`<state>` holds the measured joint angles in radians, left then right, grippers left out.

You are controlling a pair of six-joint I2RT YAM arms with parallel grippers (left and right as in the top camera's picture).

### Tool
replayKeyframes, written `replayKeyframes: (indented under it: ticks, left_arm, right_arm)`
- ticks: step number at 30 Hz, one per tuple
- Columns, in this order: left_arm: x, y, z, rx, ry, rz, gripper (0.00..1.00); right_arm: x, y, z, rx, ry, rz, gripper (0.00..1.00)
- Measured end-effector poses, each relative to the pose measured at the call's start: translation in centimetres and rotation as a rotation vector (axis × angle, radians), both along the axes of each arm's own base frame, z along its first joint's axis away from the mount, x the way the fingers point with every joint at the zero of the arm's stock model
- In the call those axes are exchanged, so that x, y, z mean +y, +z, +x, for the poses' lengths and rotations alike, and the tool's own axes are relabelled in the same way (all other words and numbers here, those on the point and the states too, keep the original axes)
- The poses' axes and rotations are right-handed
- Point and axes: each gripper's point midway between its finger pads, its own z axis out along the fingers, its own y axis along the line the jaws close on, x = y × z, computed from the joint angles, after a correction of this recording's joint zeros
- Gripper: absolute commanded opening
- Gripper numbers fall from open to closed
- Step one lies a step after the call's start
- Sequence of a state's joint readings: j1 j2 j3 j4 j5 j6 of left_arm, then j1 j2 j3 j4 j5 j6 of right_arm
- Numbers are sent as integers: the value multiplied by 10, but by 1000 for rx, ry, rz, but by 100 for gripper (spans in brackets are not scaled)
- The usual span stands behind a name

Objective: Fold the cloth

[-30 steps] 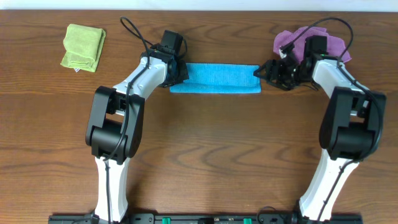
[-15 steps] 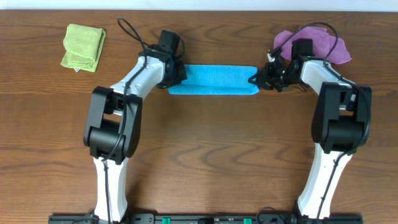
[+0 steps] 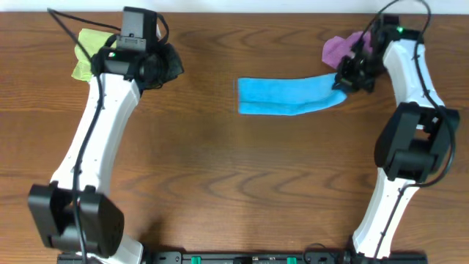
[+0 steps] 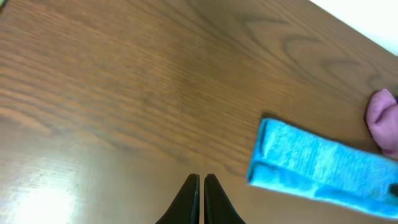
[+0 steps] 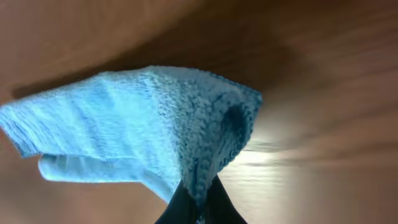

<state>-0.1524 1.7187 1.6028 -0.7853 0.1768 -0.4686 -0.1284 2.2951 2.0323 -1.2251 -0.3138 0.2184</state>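
From overhead, we see the blue cloth (image 3: 286, 96) lying as a folded strip on the dark wooden bench (image 3: 234, 183), right of centre. Its right end is raised in the right gripper (image 3: 343, 81). A green cloth (image 3: 80, 66) and a purple cloth (image 3: 335, 48) sit near the far edge, below a pale wall (image 3: 256, 6). The left gripper (image 3: 176, 66) hangs well apart from the strip. At the left wrist, we see its fingers pressed together above bare wood grain. At the right wrist, the fingers pinch the cloth's corner, with glare on the bench beyond.

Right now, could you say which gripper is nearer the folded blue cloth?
Right: the right gripper pinches one end of the blue cloth; the left gripper hangs apart, leftward.
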Motion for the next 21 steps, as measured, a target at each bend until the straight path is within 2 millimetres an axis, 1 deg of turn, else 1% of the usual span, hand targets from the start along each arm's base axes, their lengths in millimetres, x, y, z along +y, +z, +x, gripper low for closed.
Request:
replayKeyframes:
  ticks: [2,3,4,6,7,9,10,13,15,16,18,21]
  left_arm:
    - [0,2,-3,3,-3,2,6]
    - [1,1,-4,8,-4,4,6]
    - [1,1,-4,9,-5,5,6]
    - [1,1,-5,10,-5,4,6]
    - [1,1,-5,10,-5,4,5]
    - [1,1,-5,10,-5,4,6]
    - [1,1,-5,11,-6,4,6]
    - [1,0,-6,15,-6,5,6]
    - [1,0,-6,17,-6,5,5]
    - [1,0,-6,17,-6,5,6]
    - [1,-1,-7,21,-7,5,6]
    - [1,-2,-10,33,-7,6,6]
  right_arm:
    - [0,13,9,-40,19,-70,2]
    - [9,19,12,-57,44,-98,1]
    - [22,20,14,-69,76,-117,1]
    - [50,20,17,-92,140,-145,2]
    - [74,19,18,-107,192,-164,1]
    - [113,18,15,-134,277,-194,1]
    - [135,18,13,-151,325,-214,1]
    - [183,17,-1,-175,442,-261,1]
    - [197,13,-7,-179,482,-292,1]
    - [199,12,-8,-179,493,-302,1]
    - [199,9,-8,-176,499,-322,1]
    - [192,6,-9,-160,495,-347,2]
